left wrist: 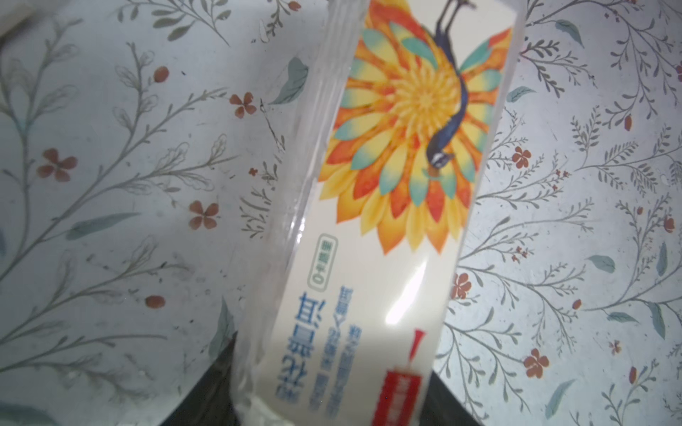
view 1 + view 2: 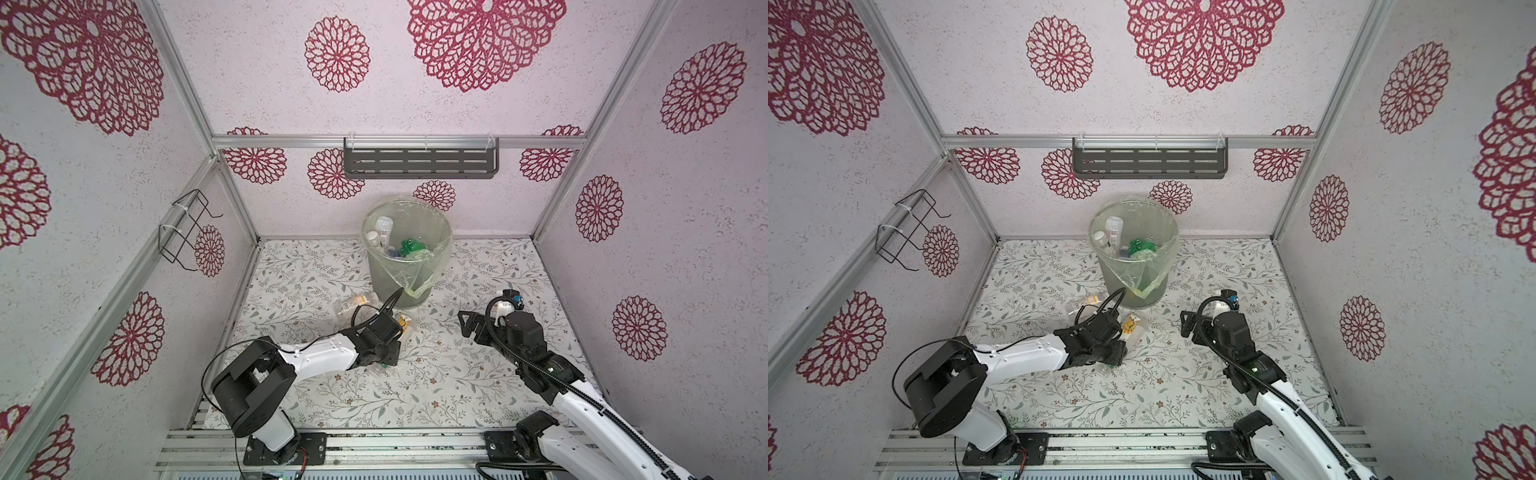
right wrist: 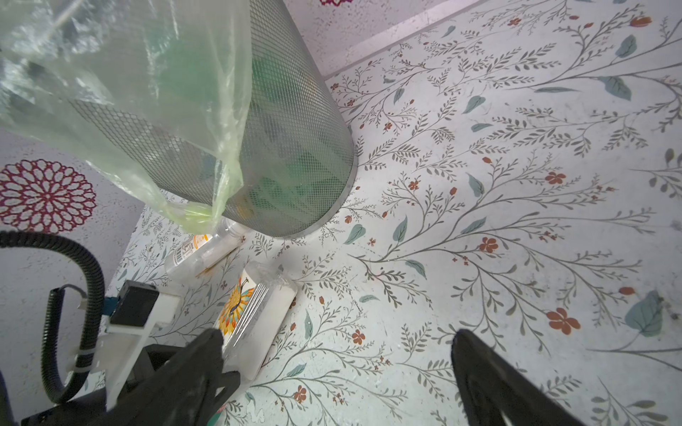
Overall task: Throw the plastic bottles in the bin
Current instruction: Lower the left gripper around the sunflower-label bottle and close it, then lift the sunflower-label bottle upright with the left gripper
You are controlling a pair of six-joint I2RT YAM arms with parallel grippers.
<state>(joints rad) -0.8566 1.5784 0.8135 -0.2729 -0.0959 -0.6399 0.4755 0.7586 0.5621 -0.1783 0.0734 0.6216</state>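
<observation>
Left end effector clamped on a flat bottle at mid-table, with the bin at 12 o'clock.

Near the middle of the floral table (image 2: 415, 395), the left end effector (image 1: 334, 369) is clamped on the peacock-label bottle (image 1: 387, 184). In the left wrist view its dark fingers press against both flat sides of that bottle, which points toward 12 o'clock and seems to lie on the table. At 3 o'clock from it, well apart, the right end effector (image 3: 337, 335) hangs over bare table with its fingers spread wide and nothing between them. At 11 o'clock from the held bottle, a clear orange-label bottle (image 2: 353, 305) lies on its side just beside the foot of the bin (image 2: 390, 282). The bin is grey mesh with a yellowish bag liner and stands upright at the table's 12 o'clock edge. Inside it are a green bottle (image 2: 409, 247) and white-capped clear bottles (image 2: 382, 230).
</observation>
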